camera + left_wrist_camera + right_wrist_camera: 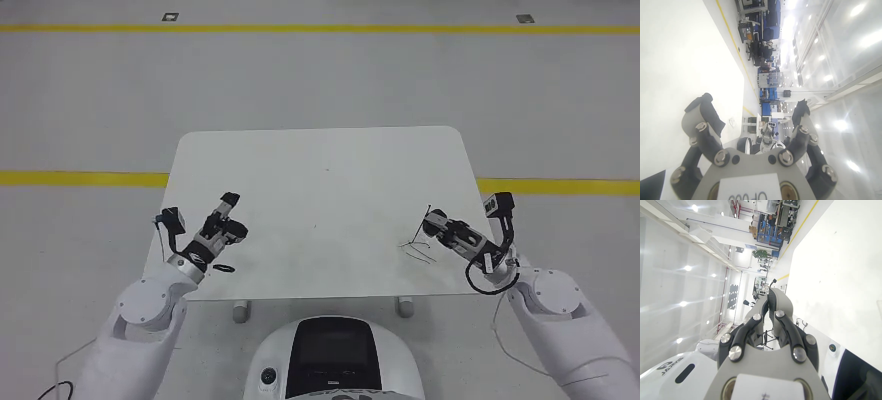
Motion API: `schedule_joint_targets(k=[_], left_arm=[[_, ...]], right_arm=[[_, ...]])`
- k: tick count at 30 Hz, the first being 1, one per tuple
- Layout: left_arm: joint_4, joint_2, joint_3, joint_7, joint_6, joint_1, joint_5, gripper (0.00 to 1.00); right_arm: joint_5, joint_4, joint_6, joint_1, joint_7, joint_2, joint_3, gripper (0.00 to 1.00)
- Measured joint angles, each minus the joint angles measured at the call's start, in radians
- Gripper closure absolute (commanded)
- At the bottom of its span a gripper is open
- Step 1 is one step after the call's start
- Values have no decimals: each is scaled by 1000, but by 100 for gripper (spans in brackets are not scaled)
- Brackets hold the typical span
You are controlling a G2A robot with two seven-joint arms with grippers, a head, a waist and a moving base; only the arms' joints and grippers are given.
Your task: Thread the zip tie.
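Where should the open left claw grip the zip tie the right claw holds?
Probably the loose strand of the zip tie below the right claw, left claw coming from the middle of the table; the stub beyond the shut fingertips looks too short.

The right gripper (769,294) is clamped tight on a thin black zip tie (773,282), whose bent end pokes out beyond the grip. The white table (838,272) lies alongside, with a yellow floor line (804,220) beyond its edge.
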Motion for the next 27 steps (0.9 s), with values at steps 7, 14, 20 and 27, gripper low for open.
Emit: schedule_joint_targets(k=[7, 14, 20, 27], left_arm=[[7, -2, 107, -101, 57, -70, 31, 0], [8, -12, 223, -78, 108, -123, 83, 0], [8, -12, 221, -78, 107, -122, 77, 0], [23, -18, 266, -60, 97, -149, 72, 0]], right_arm=[[12, 9, -1, 3, -60, -20, -35, 100], [31, 40, -1, 1, -59, -38, -39, 100], [30, 39, -1, 1, -59, -37, -39, 100], [37, 26, -1, 6, -144, -58, -72, 100]])
